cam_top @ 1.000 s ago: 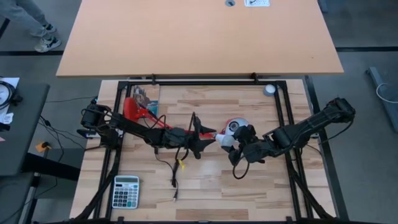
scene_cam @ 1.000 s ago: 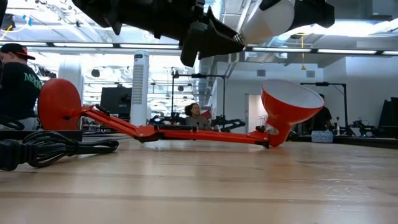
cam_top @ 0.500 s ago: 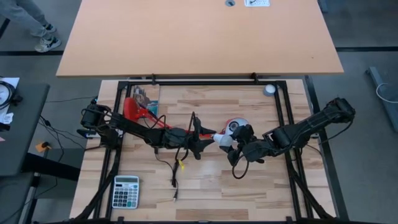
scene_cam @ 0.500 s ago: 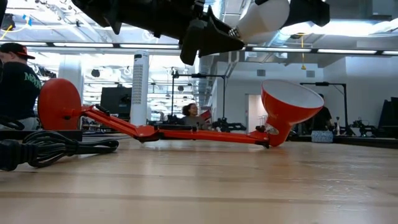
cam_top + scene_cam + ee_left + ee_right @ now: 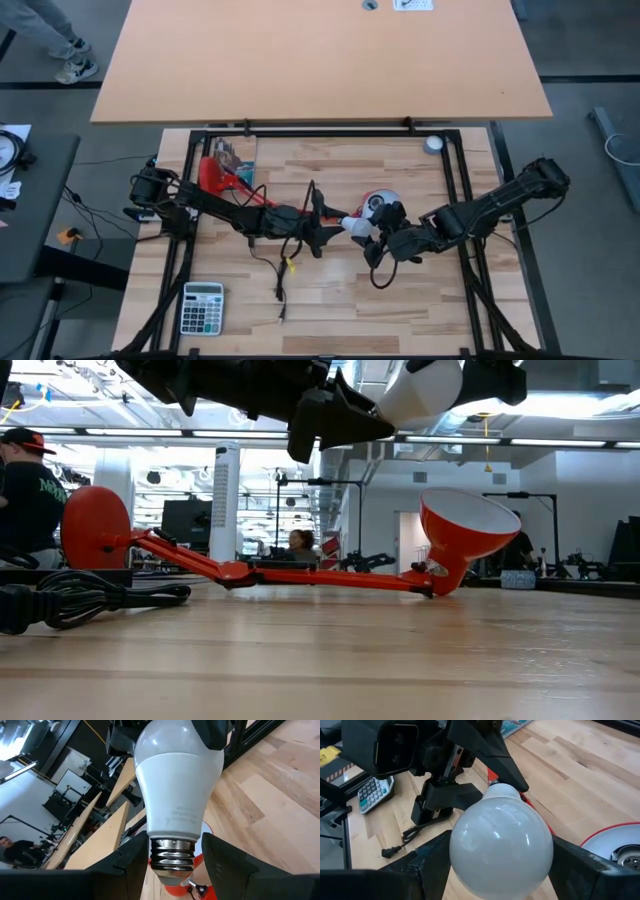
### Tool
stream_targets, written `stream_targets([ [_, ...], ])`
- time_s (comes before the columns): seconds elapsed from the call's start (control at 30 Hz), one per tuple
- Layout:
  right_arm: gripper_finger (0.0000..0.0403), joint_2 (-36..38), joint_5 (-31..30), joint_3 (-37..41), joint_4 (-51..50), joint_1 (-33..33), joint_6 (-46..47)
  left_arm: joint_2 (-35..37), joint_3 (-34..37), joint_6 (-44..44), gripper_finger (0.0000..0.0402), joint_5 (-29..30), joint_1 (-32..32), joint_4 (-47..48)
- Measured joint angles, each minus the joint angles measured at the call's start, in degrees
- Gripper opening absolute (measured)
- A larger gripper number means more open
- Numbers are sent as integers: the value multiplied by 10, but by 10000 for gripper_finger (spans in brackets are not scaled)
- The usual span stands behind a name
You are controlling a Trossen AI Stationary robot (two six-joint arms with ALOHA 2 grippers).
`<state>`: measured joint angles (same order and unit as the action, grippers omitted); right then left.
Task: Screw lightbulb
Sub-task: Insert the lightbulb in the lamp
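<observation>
Lightbulb [image 5: 357, 224] sits mid-table, above the surface, between left gripper [image 5: 335, 226] on its left and right gripper [image 5: 381, 231] on its right. Screw base lies between the left fingers [image 5: 227, 865]; globe between the right fingers [image 5: 427, 862]. Lamp shade [image 5: 380, 203] lies just behind the bulb, lamp base [image 5: 209, 171] rear-left. Calculator [image 5: 202, 307] front-left; small disc [image 5: 433, 144] rear-right.

Lightbulb [image 5: 176, 790]: white, pear-shaped, grey threaded metal base. Held aloft above the worktop, lying roughly level. Right tool [image 5: 501, 855] grips the round glass end; the screw base sits between the left tool [image 5: 172, 862] fingers. Small grey print near base.
</observation>
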<state>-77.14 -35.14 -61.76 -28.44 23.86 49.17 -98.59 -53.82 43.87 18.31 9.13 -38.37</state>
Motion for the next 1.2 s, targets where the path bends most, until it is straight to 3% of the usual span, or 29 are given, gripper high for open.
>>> stream_targets([
  [0.13, 286, 0, 1, 0, 2, 0, -2, 0, 0, 3, 166, 0, 0, 0],
  [0.4, 286, 0, 1, 0, 2, 0, -10, 0, 0, 3, 95, 1, 0, 1],
  [0.57, 290, 0, 1, 0, 1, 0, -24, 0, 0, 4, 90, 2, 0, 1],
  [0.83, 383, 7, -10, 0, -2, 8, -144, 0, 0, 0, 90, -2, 0, 4],
  [1.0, 388, 9, -68, 0, -28, 38, -247, 0, 0, -4, 90, -1, -2, 11],
  [1.2, 397, 9, -136, 13, -38, 70, -273, 0, 0, -23, 90, 0, -3, 9],
])
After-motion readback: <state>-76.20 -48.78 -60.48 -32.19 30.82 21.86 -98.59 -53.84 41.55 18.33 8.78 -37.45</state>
